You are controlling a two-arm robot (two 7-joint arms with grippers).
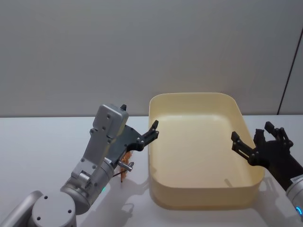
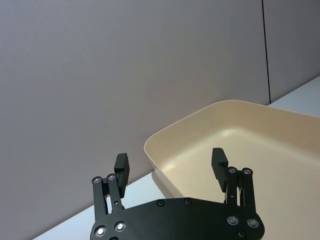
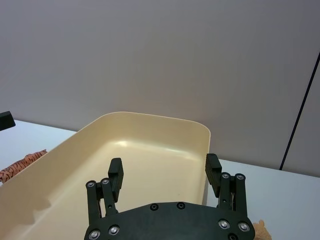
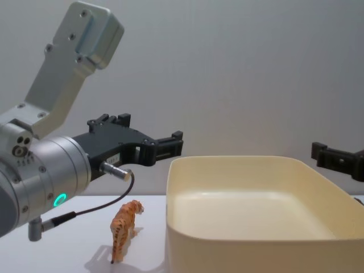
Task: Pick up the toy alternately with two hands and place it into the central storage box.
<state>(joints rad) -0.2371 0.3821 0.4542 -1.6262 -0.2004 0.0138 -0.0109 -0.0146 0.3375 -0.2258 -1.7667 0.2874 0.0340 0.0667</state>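
The toy, a small orange striped tiger [image 4: 125, 226], stands upright on the white table just left of the central storage box [image 1: 203, 201]; it also shows under my left arm [image 1: 125, 164]. The box is a cream-yellow tub with nothing inside. My left gripper [image 1: 140, 120] hovers above the tiger at the box's left rim, open and holding nothing [image 2: 170, 165]. My right gripper [image 1: 252, 131] hangs at the box's right rim, open with nothing between its fingers [image 3: 164, 172].
A tan toy [image 3: 260, 230] lies on the table under my right gripper, outside the box. A plain grey wall closes the back. White table [image 1: 42, 146] stretches to the left of my left arm.
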